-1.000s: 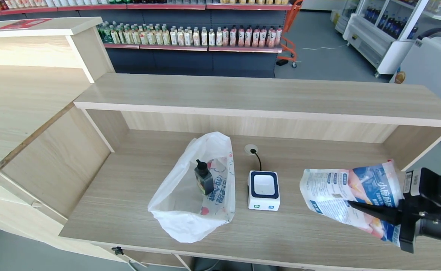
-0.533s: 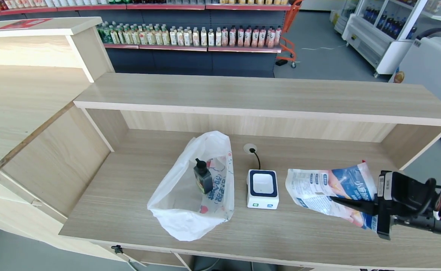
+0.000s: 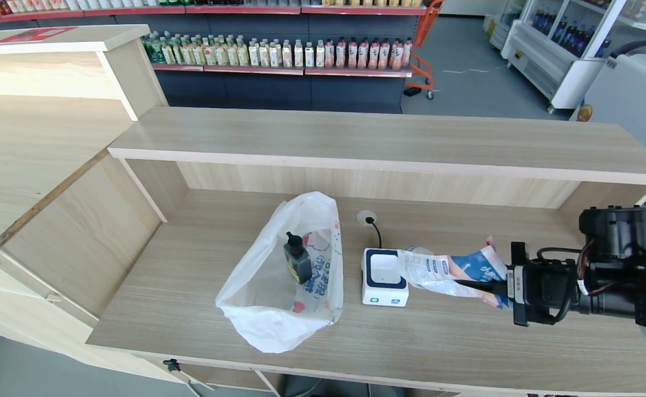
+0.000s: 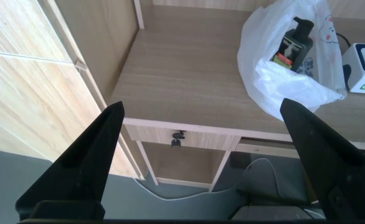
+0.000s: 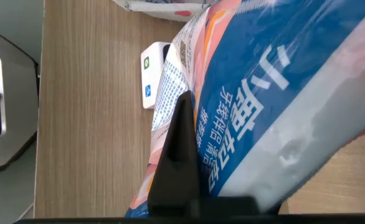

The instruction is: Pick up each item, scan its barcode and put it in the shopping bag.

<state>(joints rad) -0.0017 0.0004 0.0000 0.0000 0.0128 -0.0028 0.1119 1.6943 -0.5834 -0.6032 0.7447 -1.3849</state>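
My right gripper [image 3: 461,283] is shut on a blue, white and orange dental floss packet [image 3: 448,269], held tilted well above the counter. The packet's free end reaches over the right edge of the white barcode scanner [image 3: 385,270]. In the right wrist view the packet [image 5: 276,93] lies across one dark finger [image 5: 179,155], with the scanner [image 5: 152,81] beyond it. A white plastic shopping bag [image 3: 279,298] lies open left of the scanner with a dark pump bottle [image 3: 297,259] inside. My left gripper [image 4: 201,168] is open, off the counter's front left corner, with the bag [image 4: 294,68] far ahead of it.
The wooden counter [image 3: 190,286] has a raised back shelf [image 3: 389,140] and a side wall on the left. The scanner's black cable [image 3: 378,234] runs to a grommet behind it. Bare counter lies in front of the scanner and under the right arm.
My right gripper has carried the packet leftward and lower, from the counter's right end to the scanner's edge. The packet has turned more edge-on. Bag, bottle and scanner stay put.
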